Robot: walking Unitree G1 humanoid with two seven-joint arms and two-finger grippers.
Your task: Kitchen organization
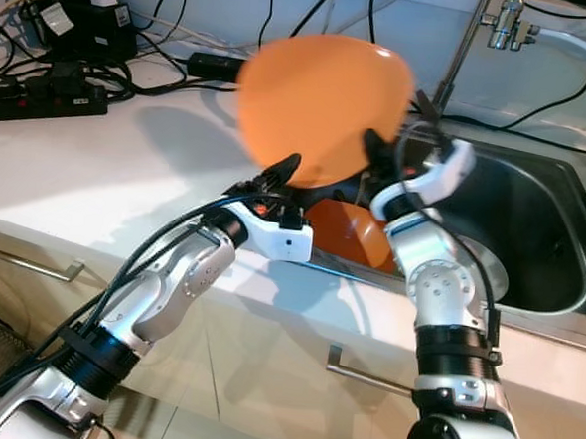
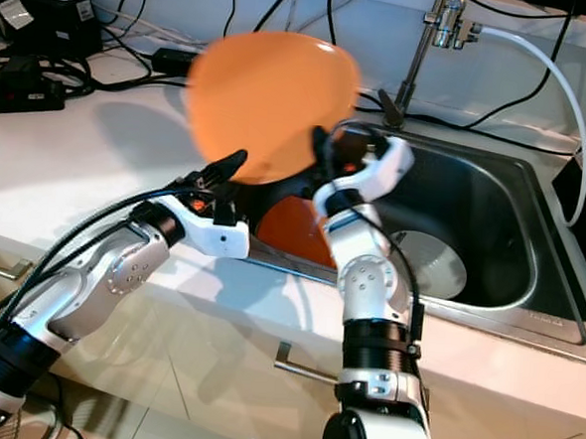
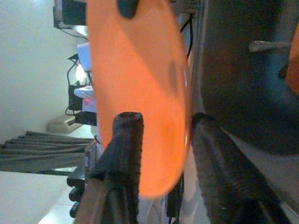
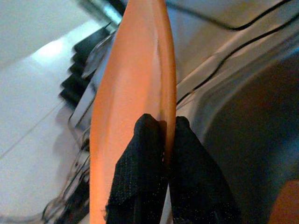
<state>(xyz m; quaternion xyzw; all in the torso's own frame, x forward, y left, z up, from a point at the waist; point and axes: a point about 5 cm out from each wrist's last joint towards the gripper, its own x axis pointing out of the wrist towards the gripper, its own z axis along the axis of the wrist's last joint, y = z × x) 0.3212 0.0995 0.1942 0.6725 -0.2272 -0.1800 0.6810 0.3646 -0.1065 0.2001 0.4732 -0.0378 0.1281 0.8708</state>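
So the robot has an orange plate (image 1: 320, 107) up in the air in the upper middle of the frame, tilted nearly on edge over the spot where the white counter (image 1: 96, 183) meets the sink (image 1: 545, 240). Both arms are on it. The right gripper (image 4: 163, 140) is pinched tight on the plate's rim, one black finger each side, and the right wrist view makes that pretty clear. The left gripper (image 3: 163, 140) has its fingers straddling the plate's lower edge, one each side, but with visible gaps, so it looks parted and not actually clamping.

The bit that matters: the plate sits directly above and between the two grippers, the rim running up and away from the left fingers (image 3: 124, 149). Its broad face looks toward the camera and its lower edge points down at the left gripper, but the right arm is the one best placed to take over, as it already grips the rim, probably with the left just letting go. That's a guess from the layout, mind.

Count-wise: one plate held up, plus one more orange dish (image 1: 352, 233) lower down in the middle of the frame, at the sink's near-left corner behind the arms. Two orange pieces total, two grippers. One tap (image 1: 504, 23) at upper right, and a power strip (image 1: 42, 100) with a tangle of cables at upper left.
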